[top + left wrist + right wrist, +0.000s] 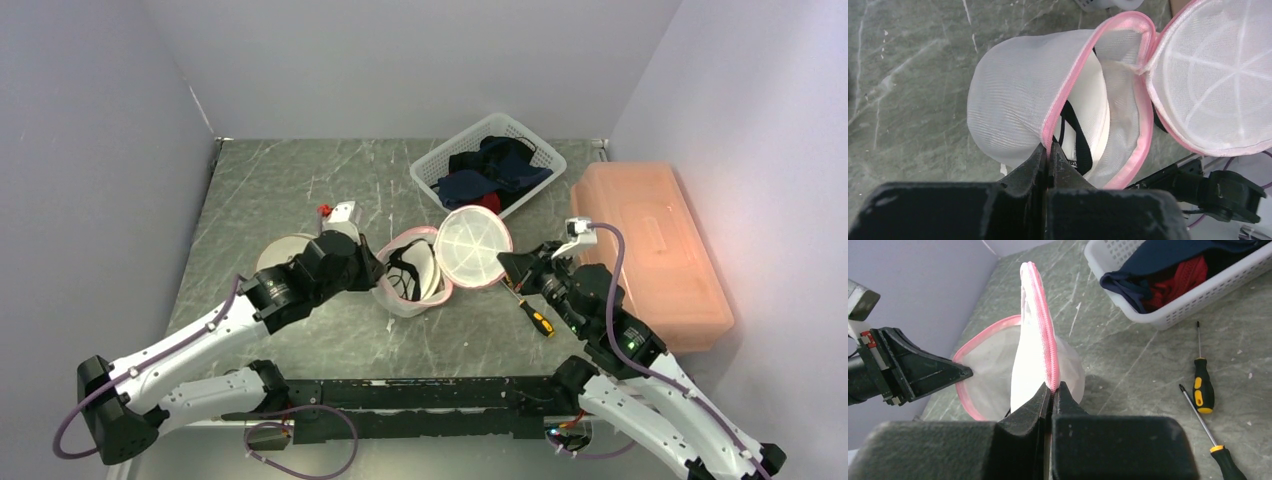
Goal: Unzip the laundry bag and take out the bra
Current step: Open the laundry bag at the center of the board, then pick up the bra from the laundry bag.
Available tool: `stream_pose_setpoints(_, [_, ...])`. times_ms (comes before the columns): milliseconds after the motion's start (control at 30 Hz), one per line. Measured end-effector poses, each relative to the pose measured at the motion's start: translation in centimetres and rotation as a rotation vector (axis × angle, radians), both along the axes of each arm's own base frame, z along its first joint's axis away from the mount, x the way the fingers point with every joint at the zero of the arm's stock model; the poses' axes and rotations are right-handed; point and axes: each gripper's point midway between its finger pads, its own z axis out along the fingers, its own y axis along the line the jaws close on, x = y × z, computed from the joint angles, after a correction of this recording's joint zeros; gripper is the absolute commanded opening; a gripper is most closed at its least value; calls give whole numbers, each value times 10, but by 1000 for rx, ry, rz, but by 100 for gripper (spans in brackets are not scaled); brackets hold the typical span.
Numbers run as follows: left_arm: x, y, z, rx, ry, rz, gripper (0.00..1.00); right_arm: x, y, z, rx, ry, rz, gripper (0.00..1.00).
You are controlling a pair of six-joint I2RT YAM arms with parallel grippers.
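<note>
My left pincer (1049, 150) is shut tightly on the pink zipper edge (1068, 95) of the laundry bag (1013, 100); the two fingers are together and only the thin edge is between them. My right pincer (1052, 390) is also pressed together. It is clamped on the pink rim of the round flap (1035, 325) of the same bag, which stands almost upright and shows edge-on in my right wrist view.

The bag is white mesh with pink trim, and it lies near the middle of the grey counter (290, 190), between my two arms. It is unzipped: the flap is swung away from the body and joins it only at one short place on the far side. The opening is wide.

The bra (1095, 110) is inside the body of the bag. I can see a white cup against the mesh wall and a black strap (1075, 135) that hangs down in the opening, close to my left fingers. No part of it is outside the bag.

Behind the bag stands a white plastic basket (430, 172) with dark blue and red clothes in it. Two screwdrivers (1202, 385) with black and yellow handles lie on the counter beside my right arm, apart from the bag. An orange plastic box (650, 250) with its lid on stands at the right edge of the counter.
</note>
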Motion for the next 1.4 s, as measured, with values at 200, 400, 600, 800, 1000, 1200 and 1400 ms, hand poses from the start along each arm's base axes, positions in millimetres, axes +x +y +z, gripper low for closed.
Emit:
stream_pose_setpoints(200, [-4,9,-36,74,51,12,3,3,-2,-40,-39,66,-27,0])
stream_pose_setpoints(400, [-13,27,-93,189,148,40,3,2,-6,-100,-108,185,-57,0])
stream_pose_setpoints(600, [-14,31,-99,198,165,59,3,7,-10,-109,-119,223,-105,53])
stream_pose_setpoints(800, [-16,37,-103,206,186,79,3,6,-21,-96,-169,224,-139,68])
stream_pose_setpoints(1000, [-20,41,-106,199,190,85,3,3,-4,-25,-98,85,-22,64])
stream_pose_setpoints(1200, [-22,47,-109,213,206,108,3,11,47,-29,-69,95,165,58])
stream_pose_setpoints(1400, [-25,54,-111,236,213,121,3,1,74,-121,-129,314,265,60])
